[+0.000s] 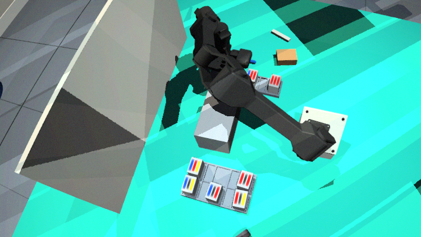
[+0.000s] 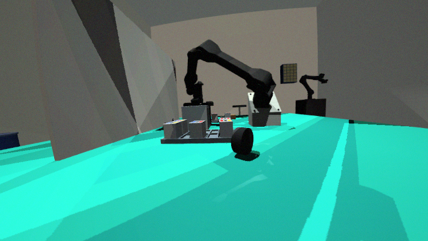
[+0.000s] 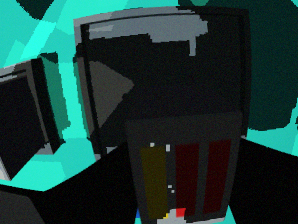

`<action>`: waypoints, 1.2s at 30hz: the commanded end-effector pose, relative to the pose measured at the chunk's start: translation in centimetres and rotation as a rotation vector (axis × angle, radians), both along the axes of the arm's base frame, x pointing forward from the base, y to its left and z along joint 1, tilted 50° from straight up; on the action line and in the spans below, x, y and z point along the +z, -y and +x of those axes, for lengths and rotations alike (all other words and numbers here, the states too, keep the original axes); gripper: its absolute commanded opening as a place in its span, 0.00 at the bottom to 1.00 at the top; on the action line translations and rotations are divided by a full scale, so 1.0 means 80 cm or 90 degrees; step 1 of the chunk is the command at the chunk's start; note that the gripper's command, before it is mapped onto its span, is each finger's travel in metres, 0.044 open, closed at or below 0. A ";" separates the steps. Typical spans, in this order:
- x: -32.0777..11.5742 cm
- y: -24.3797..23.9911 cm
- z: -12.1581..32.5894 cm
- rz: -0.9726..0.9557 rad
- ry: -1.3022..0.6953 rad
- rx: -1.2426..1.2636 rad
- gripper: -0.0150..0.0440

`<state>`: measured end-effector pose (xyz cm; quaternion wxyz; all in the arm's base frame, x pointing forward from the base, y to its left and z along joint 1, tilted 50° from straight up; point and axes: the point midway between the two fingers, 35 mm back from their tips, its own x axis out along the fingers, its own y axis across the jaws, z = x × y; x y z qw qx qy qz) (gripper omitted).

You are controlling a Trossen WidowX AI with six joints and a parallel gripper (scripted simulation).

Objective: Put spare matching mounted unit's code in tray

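Note:
My gripper [image 2: 198,104] [image 3: 175,142] is shut on a striped block [image 3: 189,129], its yellow, red and red stripes in shadow. In the wrist view the grey rimmed tray [image 3: 175,30] lies beyond and below the block, whose near part overlaps its edge; in the top view the arm hides the fingers and tray. The big rack [image 1: 220,173] [image 2: 179,140] holds several spares, including a blue-red-yellow one [image 1: 195,165] and a red-black-yellow one [image 1: 239,199]. A smaller rack [image 1: 261,84] holds a blue-red block [image 1: 252,75] and a red-striped block [image 1: 274,80]. I cannot identify the mounted unit.
A tall grey box [image 1: 216,125] [image 2: 194,113] stands between the arm's wrist and the big rack. A large grey panel [image 1: 117,58] [image 2: 80,104] rises at the left. An orange block [image 1: 286,55], a white bar [image 1: 280,35] and a black disc [image 2: 242,140] lie around.

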<state>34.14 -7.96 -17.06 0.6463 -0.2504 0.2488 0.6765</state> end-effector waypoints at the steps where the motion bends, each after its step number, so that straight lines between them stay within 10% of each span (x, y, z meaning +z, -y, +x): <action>1: -0.002 -0.004 -0.001 0.003 -0.001 -0.003 0.25; 20: 0.000 0.000 0.000 0.000 0.000 0.000 1.00; 36: 0.082 0.099 0.006 -0.005 0.007 -0.016 1.00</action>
